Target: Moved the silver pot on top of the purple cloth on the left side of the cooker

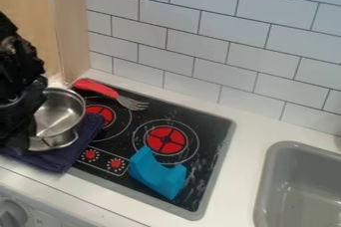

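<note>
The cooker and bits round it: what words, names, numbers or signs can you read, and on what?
No text can be read.
Around the red dials on the cooker: marks, too small to read.
By the grey knob on the white front: marks, too small to read.

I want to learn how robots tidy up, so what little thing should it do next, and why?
Probably ease the end effector gently away from the silver pot, because the pot already looks set down on the purple cloth, left of the cooker, where it belongs.
</note>
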Robot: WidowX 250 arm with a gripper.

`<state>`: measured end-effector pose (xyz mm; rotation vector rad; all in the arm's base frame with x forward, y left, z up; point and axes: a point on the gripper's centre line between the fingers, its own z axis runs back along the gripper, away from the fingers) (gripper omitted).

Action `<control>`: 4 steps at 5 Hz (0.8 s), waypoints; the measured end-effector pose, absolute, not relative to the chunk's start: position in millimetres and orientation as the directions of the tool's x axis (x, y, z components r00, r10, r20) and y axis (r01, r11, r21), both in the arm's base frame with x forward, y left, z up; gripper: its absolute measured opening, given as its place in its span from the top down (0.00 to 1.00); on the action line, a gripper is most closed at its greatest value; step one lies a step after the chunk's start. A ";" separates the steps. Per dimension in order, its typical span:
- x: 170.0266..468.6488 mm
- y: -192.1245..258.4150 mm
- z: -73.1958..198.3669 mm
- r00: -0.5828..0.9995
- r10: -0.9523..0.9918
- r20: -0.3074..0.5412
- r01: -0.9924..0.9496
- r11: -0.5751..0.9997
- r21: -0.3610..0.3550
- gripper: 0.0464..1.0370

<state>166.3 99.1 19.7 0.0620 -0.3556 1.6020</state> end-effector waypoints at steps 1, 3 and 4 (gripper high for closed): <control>168.1 100.3 19.9 -0.084 0.963 0.254 -0.983 -0.038 -0.181 0.80; 168.1 100.2 20.4 -0.087 0.963 0.254 -0.984 -0.044 -0.171 0.20; 167.5 99.3 29.1 -0.078 0.962 0.261 -0.982 -0.029 -0.185 0.02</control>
